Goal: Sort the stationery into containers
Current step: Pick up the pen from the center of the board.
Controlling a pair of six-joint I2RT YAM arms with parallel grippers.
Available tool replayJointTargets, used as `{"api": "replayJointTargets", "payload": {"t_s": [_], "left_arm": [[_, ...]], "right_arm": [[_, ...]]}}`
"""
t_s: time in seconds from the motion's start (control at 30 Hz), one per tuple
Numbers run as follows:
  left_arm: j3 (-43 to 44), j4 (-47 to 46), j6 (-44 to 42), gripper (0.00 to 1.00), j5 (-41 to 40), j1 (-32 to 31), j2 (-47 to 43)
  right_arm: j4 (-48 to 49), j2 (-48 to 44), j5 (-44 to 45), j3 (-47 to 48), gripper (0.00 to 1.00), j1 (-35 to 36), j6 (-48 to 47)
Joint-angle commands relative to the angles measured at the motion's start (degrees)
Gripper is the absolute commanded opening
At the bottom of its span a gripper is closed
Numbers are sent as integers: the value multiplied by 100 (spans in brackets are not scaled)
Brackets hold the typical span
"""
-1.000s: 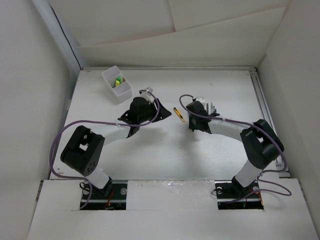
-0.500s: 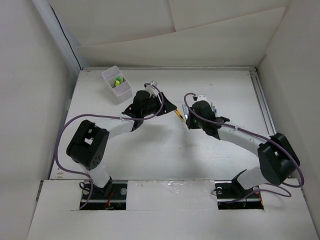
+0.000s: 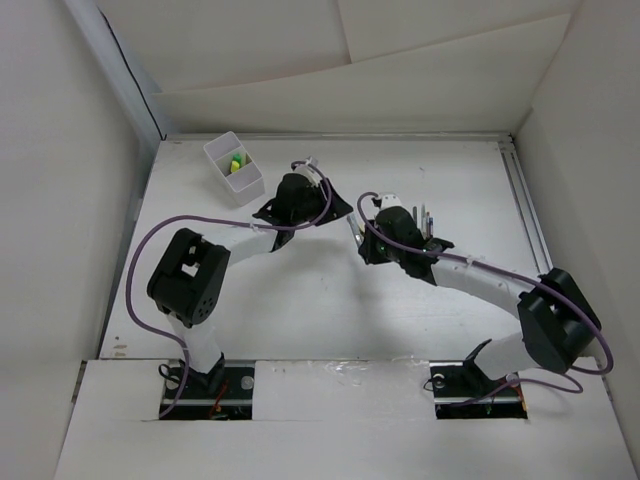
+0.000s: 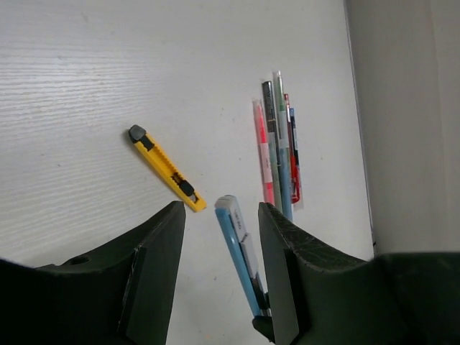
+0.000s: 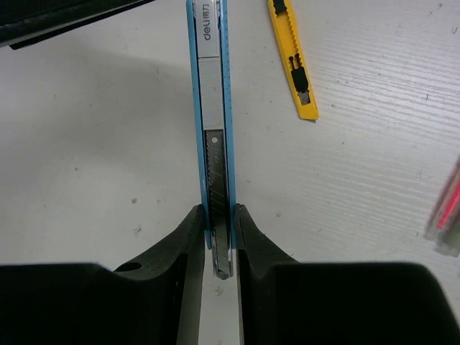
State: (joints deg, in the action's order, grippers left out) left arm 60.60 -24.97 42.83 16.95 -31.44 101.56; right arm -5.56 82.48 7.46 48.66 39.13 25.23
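Handover seems the reason the right hand (image 5: 219, 241) pinches the blue cutter (image 5: 213, 108) by one end and pokes the other between the spread-open left hand (image 4: 219, 215), nearer the white tray (image 3: 250, 186) at the far left of the bench (image 3: 300, 310).

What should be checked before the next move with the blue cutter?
1. Right gripper shut on blue cutter: ok.
2. Left gripper open: ok.
3. Cutter's end between the left jaws in the left wrist view, touching neither: ok.
4. Blade retracted: cannot tell.
5. Yellow cutter and pens untouched by either gripper: ok.
6. Free compartment in white tray: cannot tell.
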Motion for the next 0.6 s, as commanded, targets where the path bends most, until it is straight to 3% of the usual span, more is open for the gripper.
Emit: {"api": "replayJointTargets", "payload": {"t_s": [0.0,0.37,0.47,0.57], "left_arm": [[155,89,-187,41,-411,-29,-40],[409,-51,-161,40,124,-222,355],[331,-192,-30,34,247,-222,356],[277,-307,33,16,247,-222,295]], "right_arm": [[328,-276,1,73,0,59,-54],[495,-223,-245,178,0,112,-54],[547,-223,-245,178,0,112,-54],[547,-276,-245,178,0,164,-54]]}}
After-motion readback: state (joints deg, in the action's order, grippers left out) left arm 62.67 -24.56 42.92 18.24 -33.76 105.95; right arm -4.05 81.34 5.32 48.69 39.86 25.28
